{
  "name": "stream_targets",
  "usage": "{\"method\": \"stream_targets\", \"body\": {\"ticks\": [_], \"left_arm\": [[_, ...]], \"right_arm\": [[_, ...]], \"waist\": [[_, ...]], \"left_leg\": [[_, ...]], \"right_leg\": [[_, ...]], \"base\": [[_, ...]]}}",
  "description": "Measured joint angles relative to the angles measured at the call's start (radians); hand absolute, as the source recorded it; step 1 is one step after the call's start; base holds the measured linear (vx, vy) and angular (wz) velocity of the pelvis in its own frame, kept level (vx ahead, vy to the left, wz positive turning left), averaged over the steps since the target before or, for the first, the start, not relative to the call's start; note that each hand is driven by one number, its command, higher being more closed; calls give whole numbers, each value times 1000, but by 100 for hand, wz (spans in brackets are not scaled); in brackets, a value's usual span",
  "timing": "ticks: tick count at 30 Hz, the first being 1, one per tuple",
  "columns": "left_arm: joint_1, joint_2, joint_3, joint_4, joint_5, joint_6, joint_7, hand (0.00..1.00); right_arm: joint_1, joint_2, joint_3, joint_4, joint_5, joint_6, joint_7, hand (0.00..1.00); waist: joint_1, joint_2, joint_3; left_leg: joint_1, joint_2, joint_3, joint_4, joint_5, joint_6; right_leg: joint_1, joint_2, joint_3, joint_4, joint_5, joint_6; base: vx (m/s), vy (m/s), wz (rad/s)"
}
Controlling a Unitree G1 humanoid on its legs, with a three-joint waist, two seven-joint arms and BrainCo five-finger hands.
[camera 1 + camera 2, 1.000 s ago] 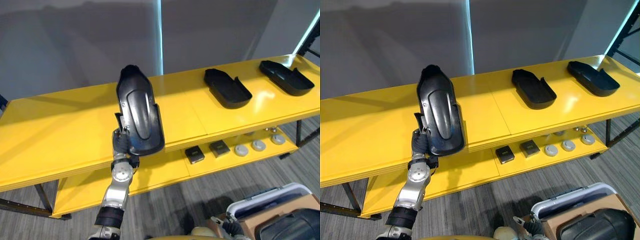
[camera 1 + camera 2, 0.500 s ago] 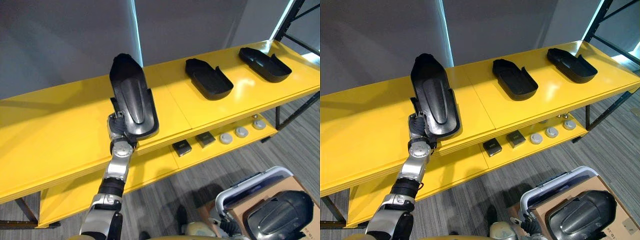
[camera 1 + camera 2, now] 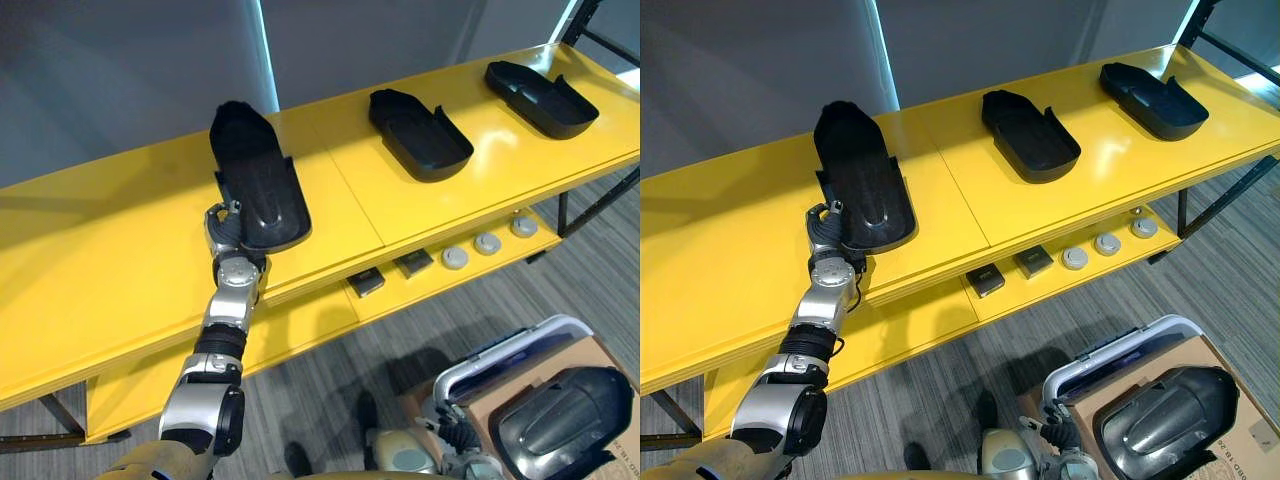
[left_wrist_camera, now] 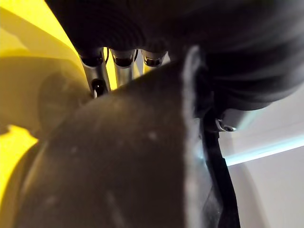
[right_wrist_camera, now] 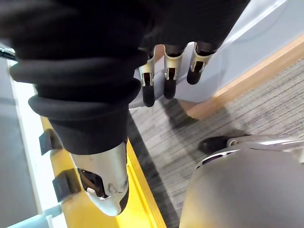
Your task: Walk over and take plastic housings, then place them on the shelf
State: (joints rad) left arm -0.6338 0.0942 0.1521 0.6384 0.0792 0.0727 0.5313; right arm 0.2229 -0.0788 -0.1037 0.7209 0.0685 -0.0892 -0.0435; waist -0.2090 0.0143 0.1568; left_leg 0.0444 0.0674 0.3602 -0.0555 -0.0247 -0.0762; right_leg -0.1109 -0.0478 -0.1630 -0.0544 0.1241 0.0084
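A long black plastic housing (image 3: 255,180) is tilted hollow side up over the yellow shelf top (image 3: 110,260), left of the middle. My left hand (image 3: 226,230) sits at its near end by the shelf's front edge. In the left wrist view its fingers (image 4: 121,59) run straight along under the housing (image 4: 123,161), not curled round it. Two more black housings (image 3: 420,133) (image 3: 538,98) lie further right on the same shelf. My right hand (image 5: 166,71) hangs open over the grey carpet with nothing in it.
The lower shelf board (image 3: 300,330) carries two small black boxes (image 3: 366,283) (image 3: 412,263) and three grey discs (image 3: 455,257). At the lower right a cardboard box (image 3: 600,360) holds another dark housing (image 3: 565,425), with a white frame (image 3: 500,350) beside it.
The housing, held tilted up on end a second ago, is still tilted, its far end raised off the shelf. My left hand's fingers have straightened off it. The camera has shifted too.
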Motion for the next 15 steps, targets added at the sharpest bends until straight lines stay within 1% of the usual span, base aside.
{"method": "stream_targets", "body": {"ticks": [4, 7, 10, 12, 13, 15], "left_arm": [[0, -14, 2, -5, -20, -15, 20, 0], [1, -36, 2, -34, -49, -19, 35, 0], [22, -53, -5, -66, -90, -23, 42, 0], [35, -60, -8, -97, -124, -39, 60, 0], [39, -62, -8, -112, -132, -40, 64, 0], [70, -62, -19, -176, -150, -54, 76, 0]], "right_arm": [[0, 5, -3, 1, 0, 0, -1, 0], [0, 9, -6, 1, 0, 0, -2, 0], [-4, 10, -5, 2, 0, 0, -3, 0], [-9, 11, -5, 2, 0, 0, -7, 0], [-10, 10, -5, 2, 0, 0, -10, 0], [-14, 10, -5, 2, 0, 1, -15, 0]], "waist": [[0, 0, 0], [0, 1, 0], [1, 1, 1], [1, 2, 1], [1, 2, 1], [2, 2, 1]], "left_leg": [[5, -1, -3, -13, 10, -1], [7, -4, -11, -15, 23, 13], [27, -6, -18, -16, 24, 15], [29, -8, -22, -18, 24, 15], [29, -8, -24, -18, 24, 15], [31, -8, -27, -17, 24, 15]], "right_leg": [[2, 0, -6, 0, 0, 0], [8, -4, -20, 0, 4, -4], [30, -5, -25, -2, 2, -3], [34, -7, -27, -3, 2, -2], [35, -7, -28, -3, 2, -2], [38, -7, -30, -4, 2, -3]], "base": [[-2, -3, 5], [36, 21, 13], [24, 17, 5], [10, 20, 5], [-9, 9, 4], [-19, -1, 4]]}}
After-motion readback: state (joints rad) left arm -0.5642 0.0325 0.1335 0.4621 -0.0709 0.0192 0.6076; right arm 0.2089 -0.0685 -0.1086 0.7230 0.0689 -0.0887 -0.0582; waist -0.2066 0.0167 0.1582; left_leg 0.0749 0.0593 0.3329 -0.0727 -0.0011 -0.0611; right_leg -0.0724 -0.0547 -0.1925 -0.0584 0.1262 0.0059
